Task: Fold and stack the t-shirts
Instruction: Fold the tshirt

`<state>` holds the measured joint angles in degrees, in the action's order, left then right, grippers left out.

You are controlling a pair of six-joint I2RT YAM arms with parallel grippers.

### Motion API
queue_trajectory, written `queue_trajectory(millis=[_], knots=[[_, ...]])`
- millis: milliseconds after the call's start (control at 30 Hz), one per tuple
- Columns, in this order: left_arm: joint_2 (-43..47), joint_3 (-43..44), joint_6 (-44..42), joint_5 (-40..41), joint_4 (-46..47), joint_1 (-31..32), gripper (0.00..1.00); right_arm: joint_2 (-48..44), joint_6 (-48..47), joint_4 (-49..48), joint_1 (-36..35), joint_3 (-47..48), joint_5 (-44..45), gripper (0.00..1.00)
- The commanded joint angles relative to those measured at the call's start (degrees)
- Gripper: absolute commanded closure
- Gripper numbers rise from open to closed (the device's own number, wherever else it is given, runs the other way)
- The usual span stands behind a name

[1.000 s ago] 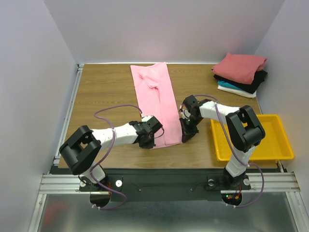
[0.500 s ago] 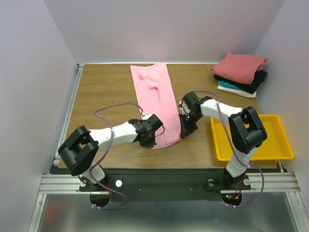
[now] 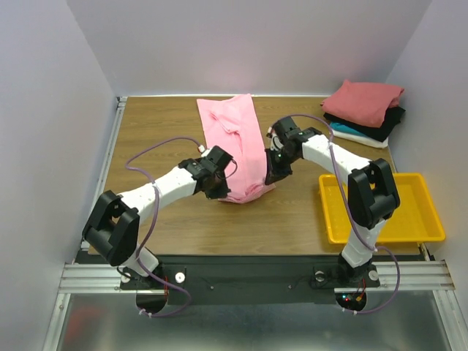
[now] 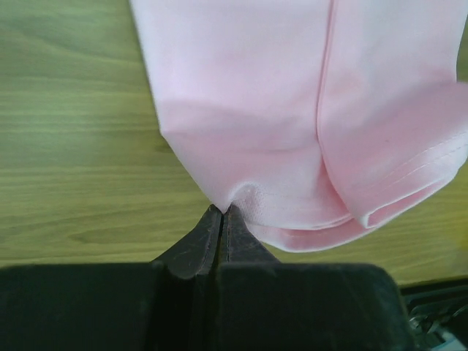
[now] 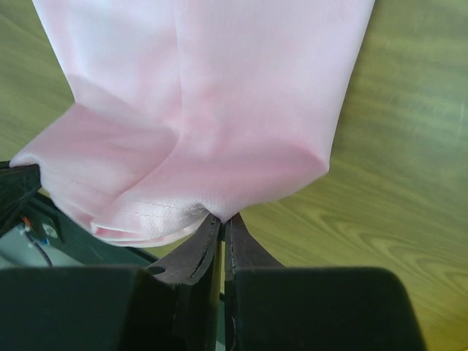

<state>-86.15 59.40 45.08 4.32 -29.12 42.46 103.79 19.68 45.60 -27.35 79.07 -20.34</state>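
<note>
Both hem corners now lifted, carried toward collar. Left claw (image 4: 221,212) and right claw (image 5: 221,218) clamped on pink t-shirt (image 3: 235,135), centre of surface (image 3: 153,139). Risk: shallow pinch slips under uneven pull, fold skews.

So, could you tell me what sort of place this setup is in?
Probably a robotics lab test cell: plain white walls box in a wooden table, and two arms are bolted to a metal rail.
</note>
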Motion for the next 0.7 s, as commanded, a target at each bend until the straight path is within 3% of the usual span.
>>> queue_trajectory(millis=[0, 667], knots=[[3.09, 1.68, -1.92, -1.06, 1.43, -4.66, 1.00, 2.90, 1.41, -0.34, 0.28, 5.65, 3.11, 1.00], [-14.21, 20.57, -12.82, -3.96, 2.23, -17.84, 1.00, 21.80, 2.03, -0.34, 3.09, 33.07, 10.05, 1.00]])
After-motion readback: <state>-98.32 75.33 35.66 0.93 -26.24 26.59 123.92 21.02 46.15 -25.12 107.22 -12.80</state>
